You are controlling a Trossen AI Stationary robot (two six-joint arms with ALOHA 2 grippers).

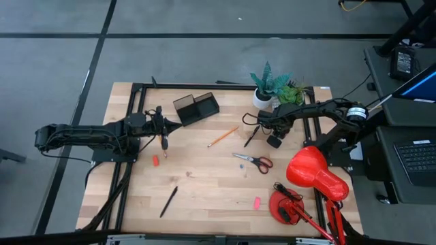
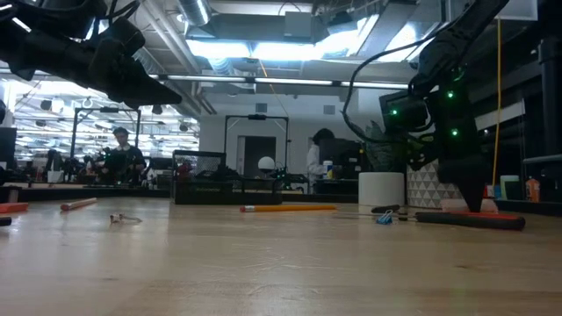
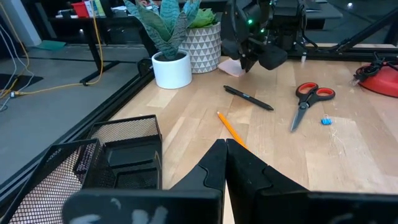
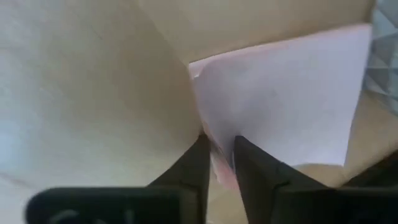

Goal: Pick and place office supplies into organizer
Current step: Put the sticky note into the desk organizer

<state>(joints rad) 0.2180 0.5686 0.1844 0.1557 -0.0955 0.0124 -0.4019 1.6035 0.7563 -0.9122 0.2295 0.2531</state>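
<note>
The pink sticky-note pad (image 4: 280, 99) lies on the wood beside the white plant pots (image 3: 172, 68). My right gripper (image 4: 217, 155) points down over it and is closing on its near edge; it also shows in the high view (image 1: 262, 124). The dark mesh organizer (image 1: 196, 107) stands at the far middle of the table. An orange pencil (image 1: 223, 137), a black pen (image 1: 252, 136) and red-handled scissors (image 1: 253, 161) lie between the arms. My left gripper (image 3: 225, 155) hovers shut beside the organizer, holding nothing. My right gripper is closing its two fingers on the pad's edge near one corner (image 4: 214, 146). The fingers come from above, pointing steeply down. How many sheets they will take, I cannot tell. The rest of the pad looks to lie flat on the table.
A red desk lamp (image 1: 317, 173) fills the near right corner. Small pink erasers (image 1: 155, 160) (image 1: 257, 202) and another black pen (image 1: 168, 201) lie on the near half. A short red-tipped stick (image 1: 164, 144) lies under my left gripper. Black frame rails edge the table.
</note>
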